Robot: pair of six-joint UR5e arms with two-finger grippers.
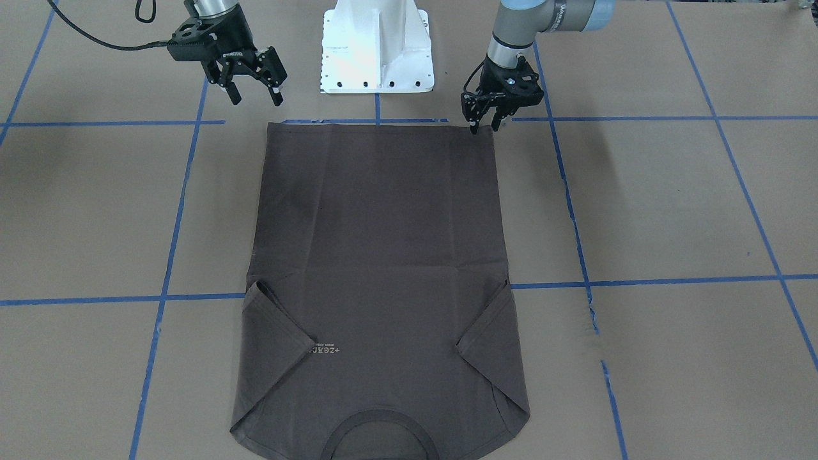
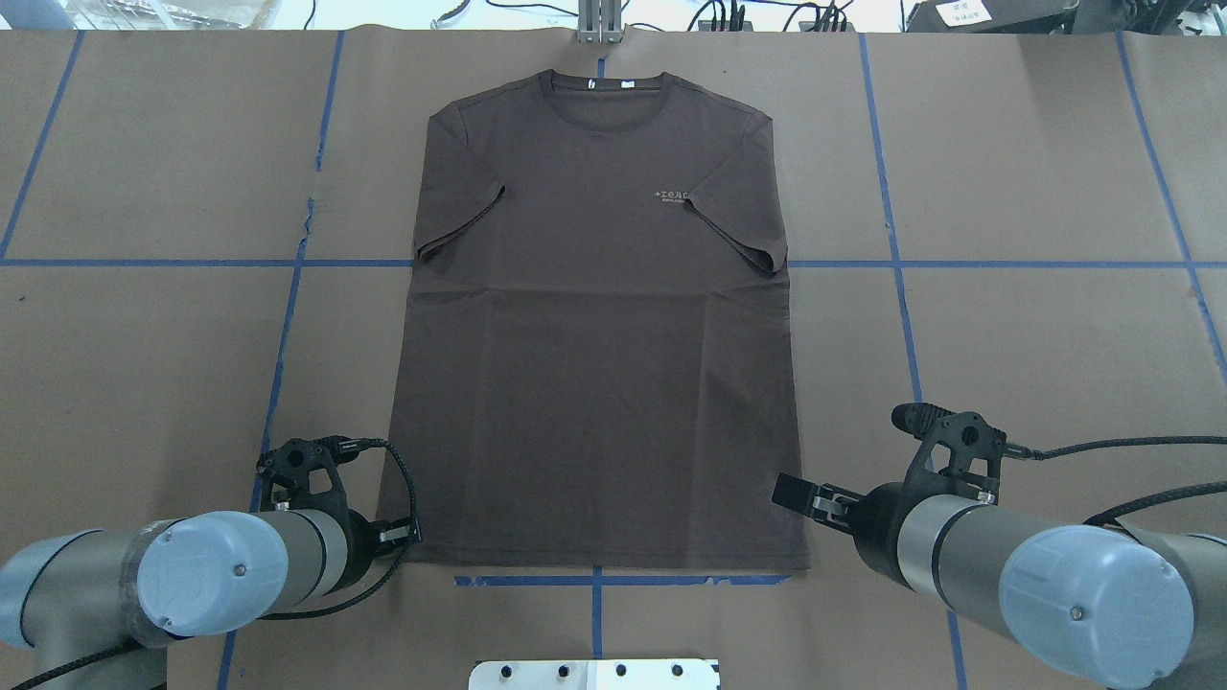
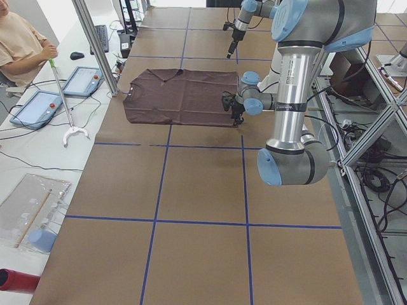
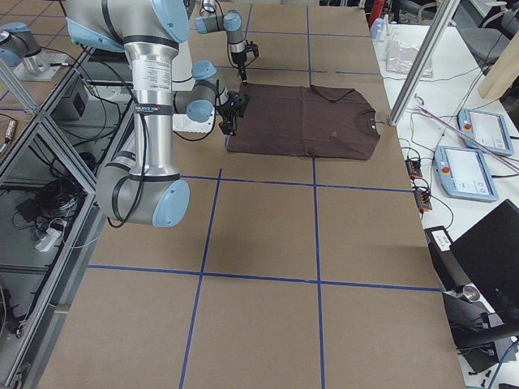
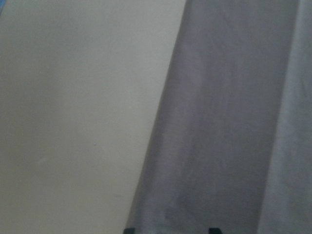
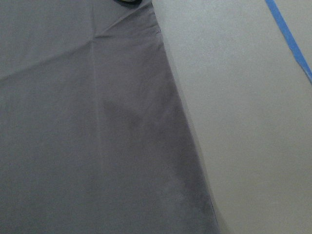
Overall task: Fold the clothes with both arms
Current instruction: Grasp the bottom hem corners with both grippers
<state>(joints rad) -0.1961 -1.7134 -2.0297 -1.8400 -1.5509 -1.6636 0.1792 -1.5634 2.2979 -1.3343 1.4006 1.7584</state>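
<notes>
brown-grey t-shirt [image 2: 594, 364] x1 flat | left pincer [image 1: 484, 126] spread at hem corner | right pincer [image 1: 255, 99] spread | pincers: 2

Brown paper-covered table [image 2: 1054, 335] gridded with blue tape [image 2: 594, 581], white base mount [image 1: 377, 48] at its near edge.
Beyond the far edge: a seated operator [image 3: 22, 41] in beige, two tablets [image 3: 37, 108], a keyboard [image 3: 102, 37], a grabber stick [image 3: 61, 95].

The left gripper [image 1: 486, 126] hangs low, fingers parted; the right gripper [image 1: 255, 98] hovers higher, spread

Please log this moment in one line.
dark brown short-sleeved T-shirt: flat, sleeves folded in | left gripper: open, at hem corner | right gripper: open, near hem corner
</notes>
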